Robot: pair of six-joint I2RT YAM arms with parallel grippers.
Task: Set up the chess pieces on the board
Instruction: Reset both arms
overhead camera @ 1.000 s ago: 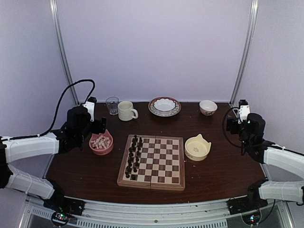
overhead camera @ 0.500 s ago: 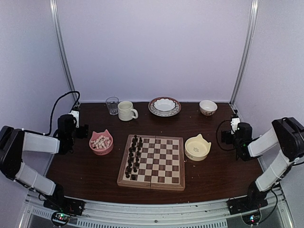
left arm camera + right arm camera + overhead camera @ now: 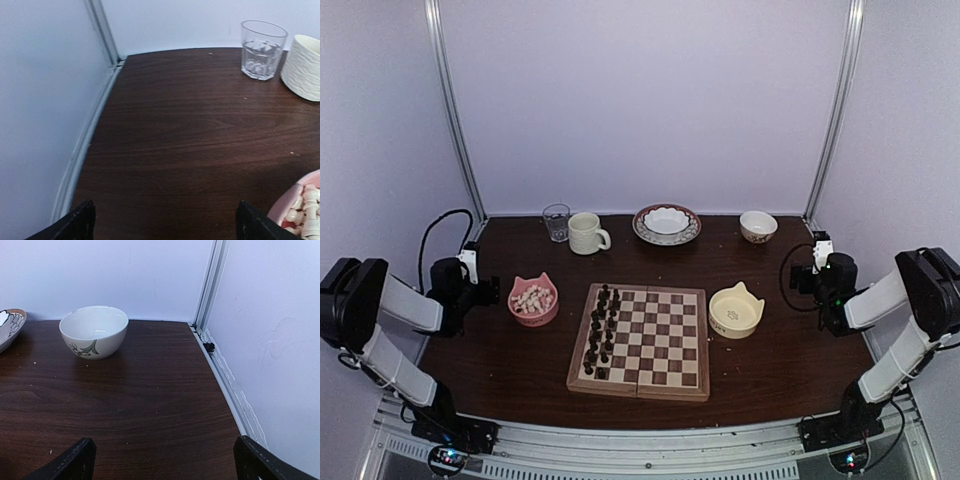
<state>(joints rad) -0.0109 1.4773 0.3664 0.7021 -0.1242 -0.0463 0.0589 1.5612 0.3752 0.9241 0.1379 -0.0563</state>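
The board (image 3: 640, 342) is lying flat near the front edge of the surface (image 3: 790, 365), its near side running parallel to that edge. The chess pieces (image 3: 600, 330), the dark ones, are standing in two packed files along the board's left border, and the files to their right are showing plain chequered wood.

Just off the board's far left corner a pink bowl (image 3: 534, 319) is holding pale pieces (image 3: 531, 298). Just off the far right corner a yellow eared bowl (image 3: 734, 328) is sitting. A narrow strip of dark wood is separating each bowl from the border.

Well beyond the board's far edge, a glass (image 3: 556, 222), a cream mug (image 3: 586, 233), a patterned plate (image 3: 642, 232) and a small white bowl (image 3: 758, 226) are lining the back wall.

The left pincer (image 3: 165, 225) is hovering left of the board, past the pink bowl and near the side rail (image 3: 82, 150). Its fingers are spread wide, grasping nothing, and bare wood is stretching ahead of it to the glass.

The right pincer (image 3: 165, 462) is hovering right of the board, beyond the yellow eared bowl and close to the right rail (image 3: 225, 375). It is likewise released, with open wood running ahead to the small white bowl.
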